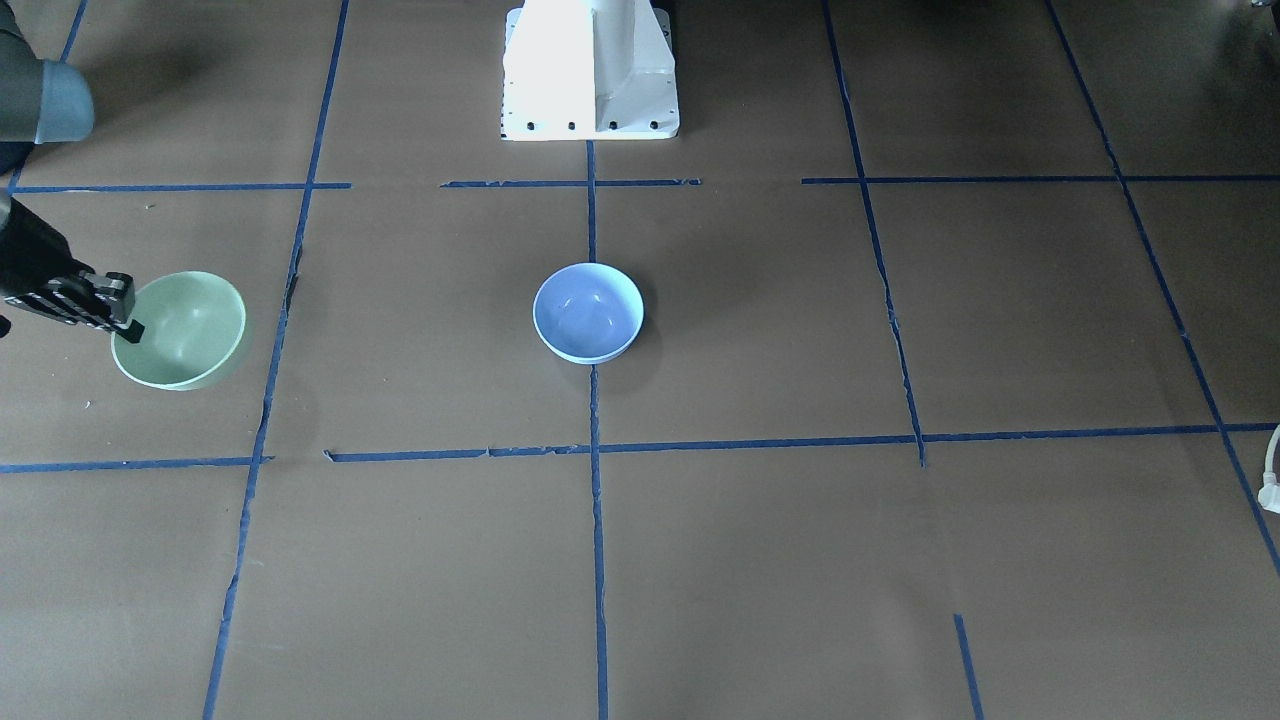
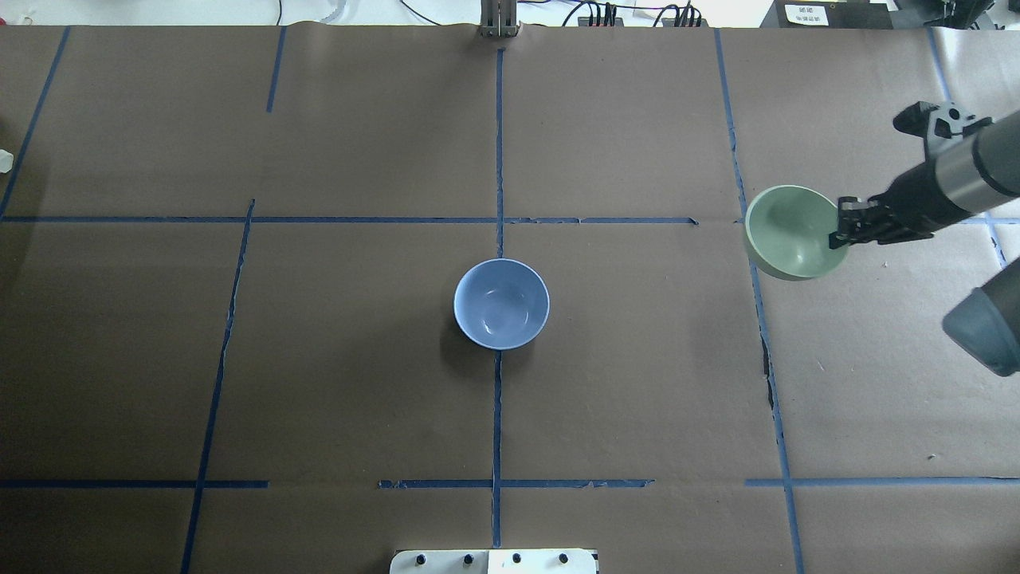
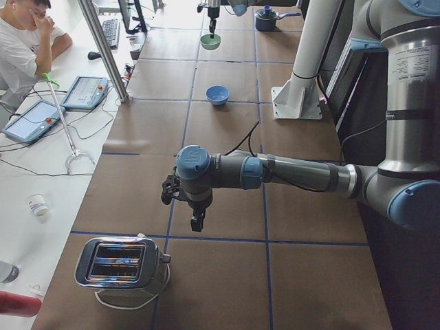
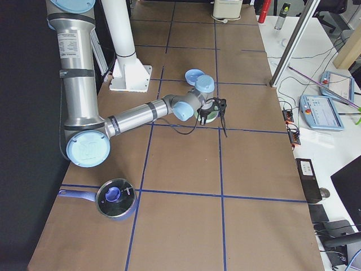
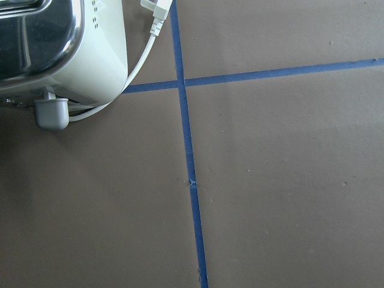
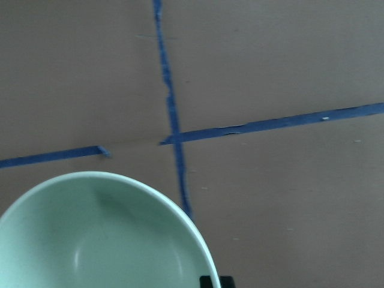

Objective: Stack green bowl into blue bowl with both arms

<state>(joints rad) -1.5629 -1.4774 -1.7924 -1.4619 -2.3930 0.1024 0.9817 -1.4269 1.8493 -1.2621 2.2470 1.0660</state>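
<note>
Overhead exterior gives you no sight of the left pincer [image 3: 197,223]; only the exterior left view shows it, hanging over the table [image 2: 319,383] near the toaster [image 3: 120,262], and from there you cannot tell whether it is spread or pressed together. At the middle of the table the blue bowl [image 2: 501,304] sits upright on a tape line, mouth up, with nothing in it. Well to its right the green bowl [image 2: 789,235] is tipped, its outer wall turned toward the blue bowl. The right pincer [image 2: 838,233] is pinching its rim on the side away from the blue bowl. The step in hand looks like carrying green over to blue. You hold it by one edge only, so the glossy rim could swivel or slip: travel slowly, keep it high enough to pass over the blue rim, centre it above the blue bowl, level it, and lower until it nests before you let go
</note>
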